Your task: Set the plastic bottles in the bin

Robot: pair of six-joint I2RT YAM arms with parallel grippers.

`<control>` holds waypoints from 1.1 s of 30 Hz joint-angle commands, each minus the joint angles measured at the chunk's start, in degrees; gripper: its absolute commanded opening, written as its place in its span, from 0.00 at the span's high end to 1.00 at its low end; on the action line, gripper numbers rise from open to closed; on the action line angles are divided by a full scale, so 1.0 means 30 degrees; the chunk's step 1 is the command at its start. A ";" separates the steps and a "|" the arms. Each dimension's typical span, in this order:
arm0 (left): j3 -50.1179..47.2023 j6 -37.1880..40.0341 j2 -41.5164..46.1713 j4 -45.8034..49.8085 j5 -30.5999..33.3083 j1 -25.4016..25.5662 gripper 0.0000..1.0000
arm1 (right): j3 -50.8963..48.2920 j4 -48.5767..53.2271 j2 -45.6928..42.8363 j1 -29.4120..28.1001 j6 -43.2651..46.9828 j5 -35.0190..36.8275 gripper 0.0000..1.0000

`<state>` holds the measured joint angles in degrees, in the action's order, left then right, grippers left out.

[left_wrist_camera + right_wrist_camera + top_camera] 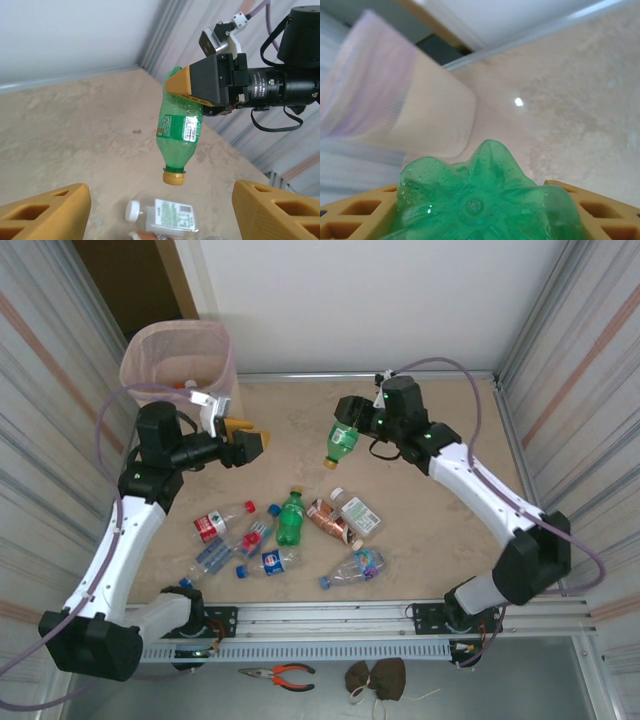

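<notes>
My right gripper (350, 430) is shut on a green plastic bottle (341, 443), held in the air at the table's middle back with its orange cap pointing down. In the left wrist view that bottle (180, 135) hangs from the right gripper (185, 87). Its base (480, 200) sits between the orange fingers (350, 220) in the right wrist view. The pale pink bin (180, 355) stands at the back left, and is seen blurred as the bin (395, 110). My left gripper (245, 445) is open and empty beside the bin. Several plastic bottles (291, 520) lie on the table's near middle.
A clear bottle with a white cap (165, 214) lies on the table, well to the right and front of my left gripper (160, 217). Corrugated walls (50, 390) close in both sides. Red-handled pliers (280, 674) and a dark cloth (377, 676) lie on the front ledge beyond the rail (330, 615).
</notes>
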<state>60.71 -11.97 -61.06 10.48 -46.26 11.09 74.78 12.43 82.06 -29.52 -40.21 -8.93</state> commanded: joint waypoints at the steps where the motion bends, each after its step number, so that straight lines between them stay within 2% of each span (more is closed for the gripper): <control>1: -0.0050 -0.0538 0.0271 -0.3416 -0.1312 0.1018 0.24 | -0.0588 -0.0850 -0.1995 0.0149 0.4603 -0.2515 0.46; 7: 0.0473 0.0518 -0.0247 -0.5219 -0.1723 0.3537 0.17 | -0.1190 -0.1535 -0.4797 0.0168 0.8040 -0.6159 0.50; 12: 0.1471 0.1545 -0.1034 -0.5530 -0.2444 0.5601 0.15 | -0.1665 -0.2666 -0.6477 0.0077 0.8735 -0.7714 0.53; 17: 0.2423 0.2400 -0.1985 -0.5638 -0.2188 0.7470 0.13 | -0.1671 -0.2985 -0.7681 -0.0649 1.0879 -0.9239 0.53; 23: 0.4587 0.4483 -0.3435 -0.3097 -0.0950 0.9653 0.13 | -0.1183 -0.2509 -0.8309 -0.1325 1.1895 -0.9517 0.54; 26: 0.5031 0.4661 -0.3997 -0.3200 -0.1321 1.0318 0.13 | -0.1095 -0.2471 -0.8363 -0.1540 1.1967 -0.9147 0.55; 29: 0.5063 0.4950 -0.4169 -0.3381 -0.0786 1.0980 0.16 | -0.0971 -0.2390 -0.8358 -0.1717 1.2004 -0.8794 0.55; 33: 0.4700 0.5193 -0.4241 -0.4108 -0.0927 1.1214 0.19 | -0.1030 -0.2412 -0.9069 -0.1894 1.1934 -0.8172 0.55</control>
<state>74.15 1.50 -74.04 -0.34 -48.18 43.83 70.30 6.76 56.64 -34.70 -5.91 -35.59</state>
